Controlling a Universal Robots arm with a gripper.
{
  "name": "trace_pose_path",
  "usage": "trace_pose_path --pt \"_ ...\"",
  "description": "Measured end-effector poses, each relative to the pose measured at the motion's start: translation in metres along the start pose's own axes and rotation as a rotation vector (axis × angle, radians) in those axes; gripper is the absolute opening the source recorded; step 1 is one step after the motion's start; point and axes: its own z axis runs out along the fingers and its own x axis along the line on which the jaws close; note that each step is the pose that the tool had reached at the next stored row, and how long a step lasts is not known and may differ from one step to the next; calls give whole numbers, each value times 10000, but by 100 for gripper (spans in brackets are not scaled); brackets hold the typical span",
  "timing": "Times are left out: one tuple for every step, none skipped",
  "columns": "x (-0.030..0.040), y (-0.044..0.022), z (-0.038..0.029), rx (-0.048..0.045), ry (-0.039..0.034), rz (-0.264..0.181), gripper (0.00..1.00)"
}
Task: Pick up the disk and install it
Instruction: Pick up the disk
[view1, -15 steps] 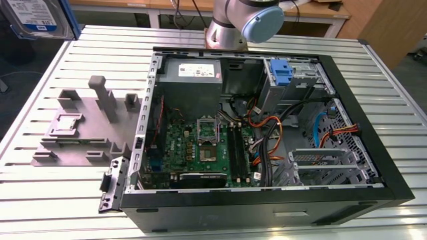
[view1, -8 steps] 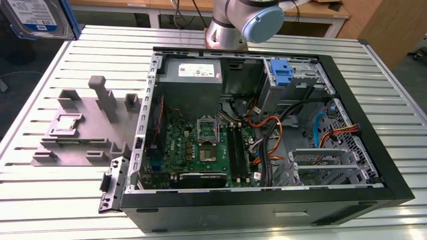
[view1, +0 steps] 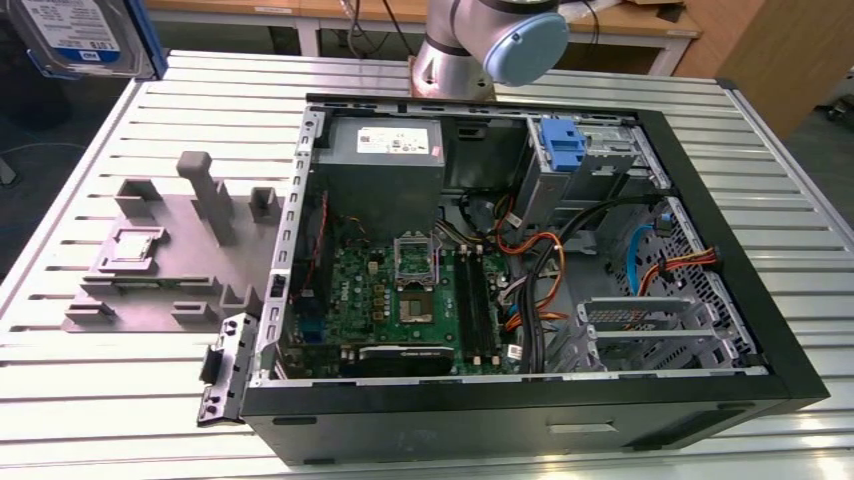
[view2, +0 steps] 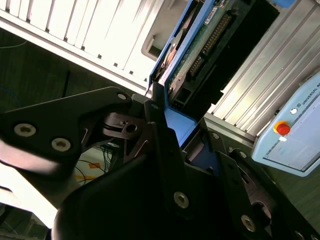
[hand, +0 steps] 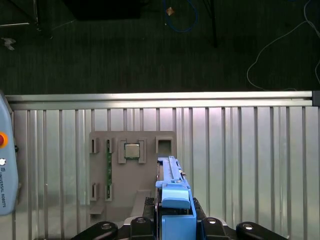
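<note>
The gripper (hand: 176, 222) is clamped on the disk (hand: 172, 189), its fingers pressed against the blue rails; in the exterior view the disk sits at the upper left corner, well apart from the open computer case (view1: 534, 260)

Robotics lab — slatted aluminium bench (view1: 107, 400), opened computer case (view1: 534, 425).

A silver slatted aluminium desk (view1: 120, 400) is carrying a black open computer tower case (view1: 507, 425), lying on its side, and a grey moulded plastic fixture block (view1: 160, 270) sitting just beside it, toward the exterior view's left.
</note>
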Motion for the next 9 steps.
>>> trace_pose_path --pt "0 -8 1 1 0 0 37" --pt "0 -16 1 1 0 0 37" --pt "-1 -25 0 0 0 0 37" --pt "-1 -33 0 0 0 0 37" --pt "-1 -42 1 0 0 0 37" --pt "-1 -52 1 1 0 0 37" --pt "-2 -62 1 1 0 0 37" --pt "-2 -71 1 0 0 0 37" --pt "-2 -81 1 0 0 0 37"
